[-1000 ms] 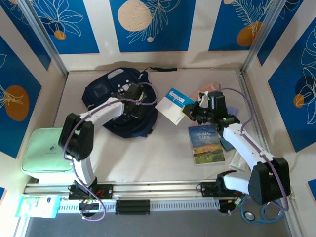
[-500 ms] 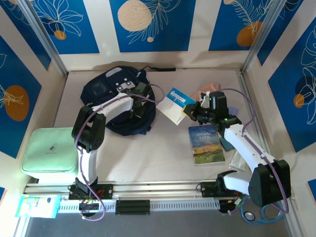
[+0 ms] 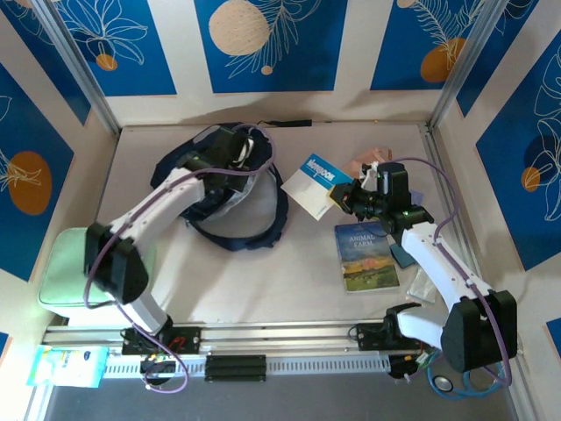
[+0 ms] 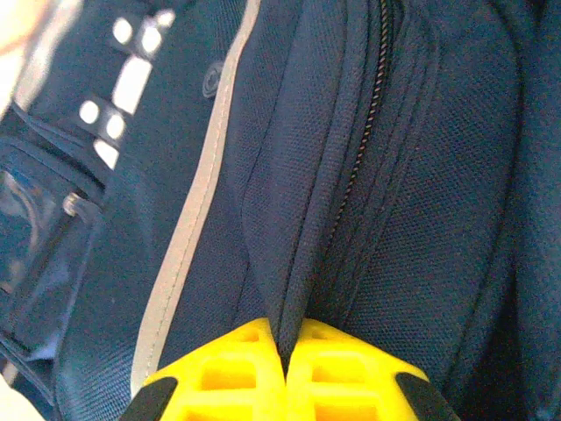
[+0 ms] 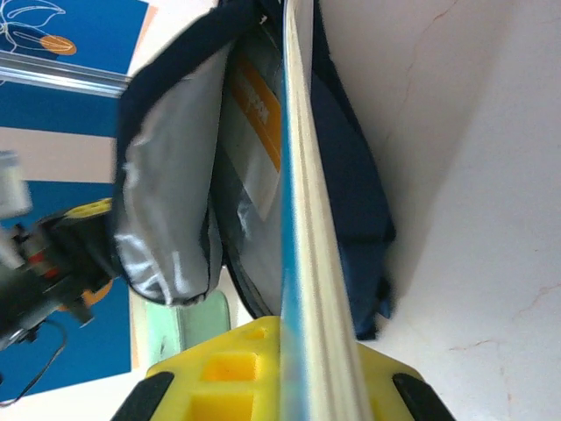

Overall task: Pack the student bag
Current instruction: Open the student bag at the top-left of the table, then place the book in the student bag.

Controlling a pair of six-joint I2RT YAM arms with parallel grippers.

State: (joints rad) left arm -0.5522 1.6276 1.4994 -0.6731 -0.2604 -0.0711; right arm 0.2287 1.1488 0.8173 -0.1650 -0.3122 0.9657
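The student bag [image 3: 172, 170], dark navy with a grey lining, lies at the back left of the table with its mouth pulled open. My left gripper [image 3: 240, 147] is shut on a fold of the bag's fabric beside the zipper [image 4: 364, 149], and the yellow fingertips [image 4: 237, 351] pinch it. My right gripper [image 3: 347, 198] is shut on a blue and white notebook [image 3: 312, 182], held just right of the bag. In the right wrist view the notebook [image 5: 302, 202] stands edge-on between the fingers, with the bag's open lining [image 5: 166, 202] behind it.
An "Animal Farm" book [image 3: 366, 256] lies flat under the right arm, with a darker item [image 3: 405, 255] beside it. A pink thing [image 3: 363, 163] sits behind the notebook. A mint green pouch [image 3: 77, 274] rests at the left front edge. Walls close in both sides.
My left gripper has shut on the bag's fabric and pulled it up and toward the back, spreading the bag's mouth open. The right arm with the notebook has barely moved.
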